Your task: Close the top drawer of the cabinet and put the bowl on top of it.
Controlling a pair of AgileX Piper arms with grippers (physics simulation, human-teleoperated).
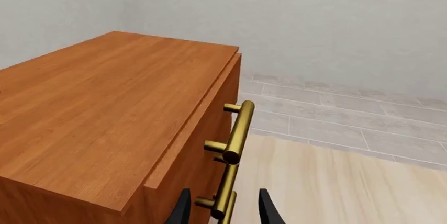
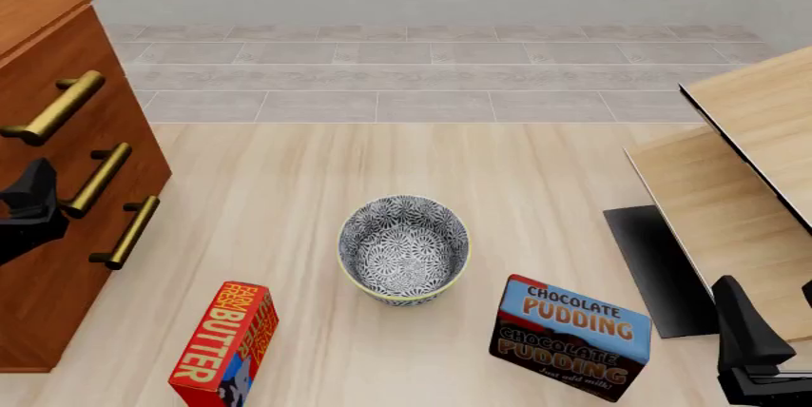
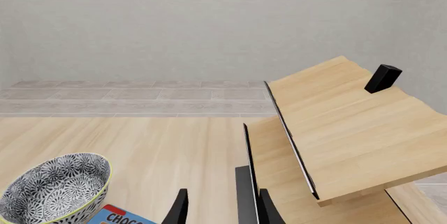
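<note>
Front view shows the cabinet (image 2: 51, 141) standing at the left edge of the worktop (image 2: 380, 169), its 3 brass bar handles stacked down the front. The top drawer (image 2: 70, 74) looks flush or nearly flush with the 2 below, though from this angle a small gap cannot be ruled out. The left gripper (image 2: 29, 205) sits just in front of the drawer fronts, near the middle handle, and in the left wrist view its dark fingers (image 1: 183, 209) are spread to either side of a handle bar without clearly touching it. The right gripper (image 2: 751, 350) waits low at the right, well apart from everything, also spread and holding nothing.

The bowl (image 2: 403, 249) stands upright in the middle of the worktop, between the butter box (image 2: 226, 345) and the chocolate pudding box (image 2: 571, 336), both near it.

Several things could go wrong. If the left gripper pushes at the wrong height, it presses a lower drawer and leaves the top one ajar. Closing on the handle and pulling back would reopen a drawer. When the bowl is grasped, its thin curved rim may slip from a shallow pinch, and a wide approach could knock either box over. The cabinet top is high, so a low carry would strike its edge.
</note>
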